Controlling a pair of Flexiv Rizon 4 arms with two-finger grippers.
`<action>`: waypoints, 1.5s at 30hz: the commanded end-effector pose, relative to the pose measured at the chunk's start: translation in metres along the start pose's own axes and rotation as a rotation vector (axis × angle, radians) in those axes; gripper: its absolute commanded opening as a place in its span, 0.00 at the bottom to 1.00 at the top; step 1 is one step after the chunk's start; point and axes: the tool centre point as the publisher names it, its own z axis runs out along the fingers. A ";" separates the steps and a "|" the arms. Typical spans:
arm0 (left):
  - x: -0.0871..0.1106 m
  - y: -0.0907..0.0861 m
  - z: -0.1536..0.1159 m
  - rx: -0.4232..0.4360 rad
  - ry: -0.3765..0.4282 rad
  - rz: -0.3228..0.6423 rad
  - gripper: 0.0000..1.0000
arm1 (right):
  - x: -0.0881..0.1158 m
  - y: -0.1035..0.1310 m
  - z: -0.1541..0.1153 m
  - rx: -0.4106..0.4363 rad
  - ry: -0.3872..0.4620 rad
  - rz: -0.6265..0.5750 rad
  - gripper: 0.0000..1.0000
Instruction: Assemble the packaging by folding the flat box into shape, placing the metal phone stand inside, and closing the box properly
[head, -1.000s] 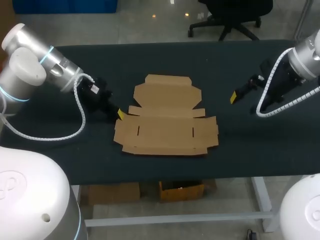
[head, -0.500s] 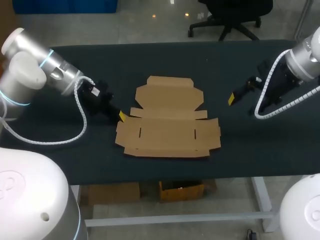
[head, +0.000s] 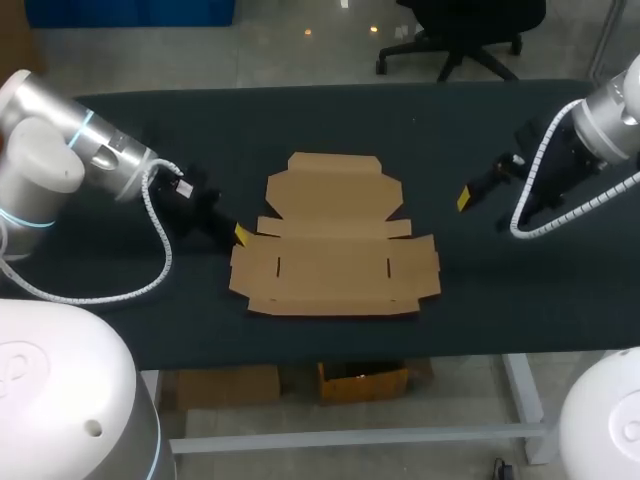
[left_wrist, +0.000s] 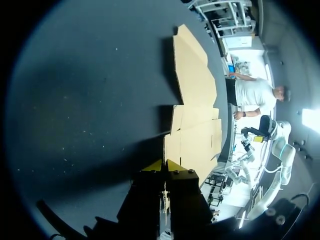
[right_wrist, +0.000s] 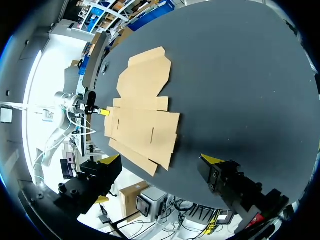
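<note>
Head view, table (head: 330, 120): dark, matte top, faintly speckled.
Head view, flat box (head: 335, 255): plain brown cardboard, unfolded, lying at the table's middle. It has a broad panel with 2 short slits, side flaps with notched corners, and a narrower tabbed panel on the far side.
Head view, left gripper (head: 241, 234): black body, with its yellow tip right at the corner of the box's left flap.
Head view, right gripper (head: 465, 197): black with a yellow tip, over bare table and well apart from the box's right edge.
Left wrist view, left gripper (left_wrist: 164, 164): 2 wedge-shaped yellow tips drawn almost together, clamped on the near corner of the cardboard.
Left wrist view, flat box (left_wrist: 195, 85): stretches ahead of the fingers, smooth and thin, with a dark shadow along its edge.
Right wrist view, right gripper (right_wrist: 161, 161): 2 blocky black fingers with yellow tips, spread wide apart over the table.
Right wrist view, flat box (right_wrist: 142, 115): ahead of the gripper, flat with straight creases. The left gripper's yellow tip sits at its far edge.
</note>
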 end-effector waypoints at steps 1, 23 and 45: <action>0.002 0.005 -0.001 0.007 -0.004 -0.005 0.00 | -0.001 0.001 -0.002 0.007 0.008 -0.003 1.00; 0.004 0.005 0.007 -0.032 -0.004 0.009 0.00 | -0.003 -0.002 -0.002 0.007 0.014 0.001 1.00; 0.012 0.007 -0.022 0.045 -0.043 0.023 1.00 | 0.000 -0.002 -0.008 -0.002 0.005 -0.001 1.00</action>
